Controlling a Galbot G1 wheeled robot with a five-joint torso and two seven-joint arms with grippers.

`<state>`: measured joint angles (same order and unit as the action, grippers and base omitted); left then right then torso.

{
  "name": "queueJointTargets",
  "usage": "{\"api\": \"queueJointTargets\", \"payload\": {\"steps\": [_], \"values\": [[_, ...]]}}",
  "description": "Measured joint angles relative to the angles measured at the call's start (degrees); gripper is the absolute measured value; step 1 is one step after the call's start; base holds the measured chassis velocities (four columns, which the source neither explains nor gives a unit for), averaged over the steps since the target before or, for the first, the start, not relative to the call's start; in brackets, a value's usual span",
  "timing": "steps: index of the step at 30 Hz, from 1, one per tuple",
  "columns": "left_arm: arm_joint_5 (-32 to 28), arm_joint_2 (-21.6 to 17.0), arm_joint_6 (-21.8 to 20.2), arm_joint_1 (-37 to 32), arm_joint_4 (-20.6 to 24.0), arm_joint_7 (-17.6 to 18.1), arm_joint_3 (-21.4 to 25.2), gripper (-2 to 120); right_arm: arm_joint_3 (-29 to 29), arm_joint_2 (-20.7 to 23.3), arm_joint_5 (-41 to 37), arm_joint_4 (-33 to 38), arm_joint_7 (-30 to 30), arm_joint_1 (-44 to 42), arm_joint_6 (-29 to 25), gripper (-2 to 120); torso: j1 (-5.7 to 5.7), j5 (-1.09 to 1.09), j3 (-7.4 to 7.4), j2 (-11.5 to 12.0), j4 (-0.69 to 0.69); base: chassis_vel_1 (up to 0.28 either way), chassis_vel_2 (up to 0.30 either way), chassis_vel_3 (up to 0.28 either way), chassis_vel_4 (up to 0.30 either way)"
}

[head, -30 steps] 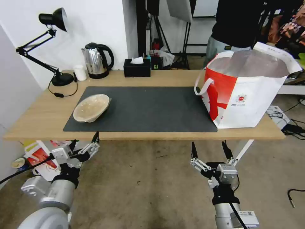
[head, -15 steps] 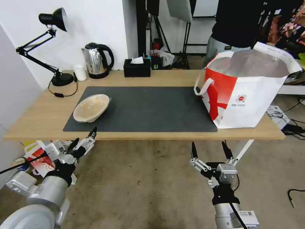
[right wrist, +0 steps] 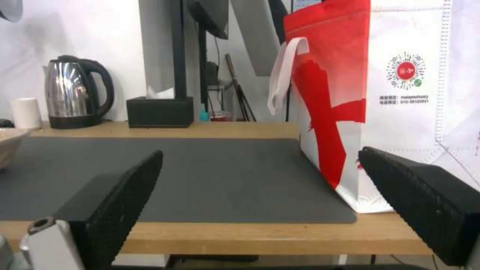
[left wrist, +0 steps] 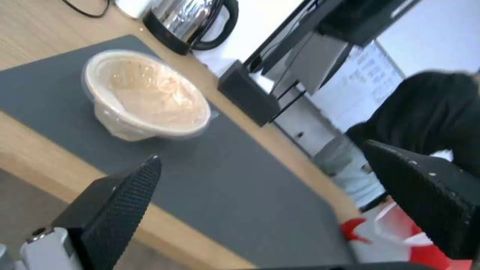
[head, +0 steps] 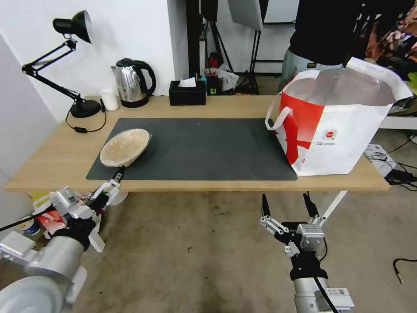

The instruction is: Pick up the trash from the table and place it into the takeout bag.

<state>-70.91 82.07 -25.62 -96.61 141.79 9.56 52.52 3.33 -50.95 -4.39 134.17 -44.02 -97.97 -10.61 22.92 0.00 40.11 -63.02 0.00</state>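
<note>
Tan bowl (head: 125, 147) on mat, left part of surface (head: 217, 108); bag (head: 343, 126) at right end. Left end effector (head: 107, 184) fingers apart, raised at front edge near bowl. Right end effector (head: 286, 206) apart, parked low. Risk: thin tilted rim slips from pinch; finger clips surface edge.

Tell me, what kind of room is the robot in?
Probably a workroom or studio set up like an office. There is a long wooden table with a desk lamp and a steel kettle, and behind it stand tripod stands with lighting gear on a bare floor.
</note>
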Motion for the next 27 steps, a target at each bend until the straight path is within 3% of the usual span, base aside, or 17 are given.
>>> {"api": "queueJointTargets", "payload": {"steps": [6, 9, 10, 12, 20, 23, 27], "values": [[-10.2, -1.1, 0.6, 1.5, 0.1, 2.3, 3.3, 100, 0.0, 0.0, 0.0, 0.0, 0.0, 0.0, 0.0, 100, 0.00, 0.00, 0.00, 0.0, 0.00, 0.000, 0.000, 0.000, 0.000], [-11.3, -1.2, 0.6, 1.7, 0.1, 2.6, 3.7, 100, 0.0, 0.0, 0.0, 0.0, 0.0, 0.0, 0.0, 100, 0.00, 0.00, 0.00, 0.0, 0.00, 0.000, 0.000, 0.000, 0.000], [-16.5, -1.7, 0.9, 2.4, 0.2, 3.8, 5.4, 100, 0.0, 0.0, 0.0, 0.0, 0.0, 0.0, 0.0, 100, 0.00, 0.00, 0.00, 0.0, 0.00, 0.000, 0.000, 0.000, 0.000], [-19.9, -2.1, 1.1, 2.9, 0.2, 4.6, 6.4, 100, 0.0, 0.0, 0.0, 0.0, 0.0, 0.0, 0.0, 100, 0.00, 0.00, 0.00, 0.0, 0.00, 0.000, 0.000, 0.000, 0.000], [-21.6, -2.6, 1.1, 3.4, 0.0, 5.3, 7.1, 100, 0.0, 0.0, 0.0, 0.0, 0.0, 0.0, 0.0, 100, 0.00, 0.01, 0.00, 0.0, 0.01, 0.000, 0.000, 0.000, 0.000], [-26.5, -4.7, 0.6, 5.5, -1.9, 8.0, 9.5, 100, 0.0, 0.0, 0.0, 0.0, 0.0, 0.0, 0.0, 100, 0.00, -0.01, 0.00, 0.0, 0.00, 0.000, 0.000, 0.000, 0.000], [-28.7, -5.8, 0.2, 6.6, -2.5, 9.6, 10.3, 100, 0.0, 0.0, 0.0, 0.0, 0.0, 0.0, 0.0, 100, 0.00, 0.02, 0.00, 0.0, 0.00, 0.000, 0.000, 0.000, 0.000]]}}
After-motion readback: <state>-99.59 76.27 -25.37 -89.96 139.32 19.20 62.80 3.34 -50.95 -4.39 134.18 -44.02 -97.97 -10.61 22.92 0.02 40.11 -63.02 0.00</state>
